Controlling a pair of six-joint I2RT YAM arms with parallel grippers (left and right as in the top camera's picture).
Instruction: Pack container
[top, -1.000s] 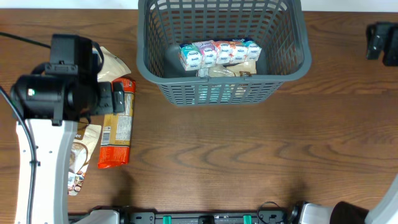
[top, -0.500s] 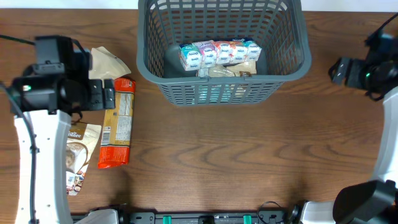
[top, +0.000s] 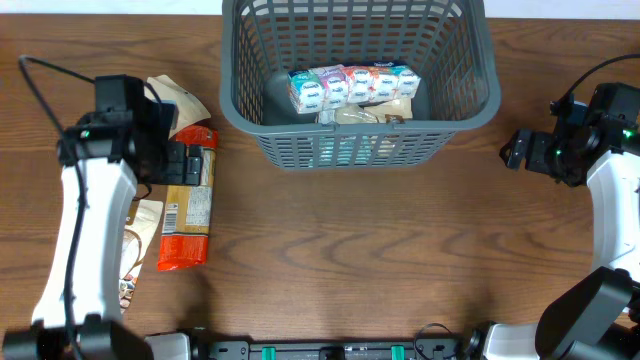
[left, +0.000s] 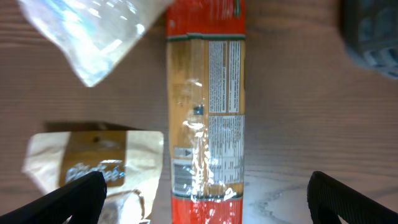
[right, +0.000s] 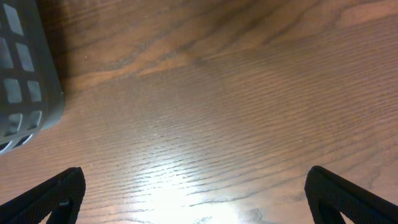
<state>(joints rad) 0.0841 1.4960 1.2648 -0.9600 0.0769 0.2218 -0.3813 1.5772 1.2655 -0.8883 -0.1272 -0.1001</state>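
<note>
Both arms have shifted since the earlier overhead frames. The left end effector (top: 188, 160) has come in over the snack pile, and the right end effector (top: 515, 150) has swung inward toward the container (top: 482, 95).

I read both sets of jaws as spread wide, with nothing between them.

Directly beneath the left end effector, a long orange-and-red packet (left: 206, 112) lies flat on the surface (top: 400, 260). A tan pouch (left: 93, 158) lies near one finger, and a clear shiny bag (left: 93, 37) lies further ahead on that side.

The container stands apart from the left end effector and near the right one, whose wrist view catches only one corner of it. Inside it, a row of small cartons (top: 352, 85) touches a beige packet (top: 372, 113).
</note>
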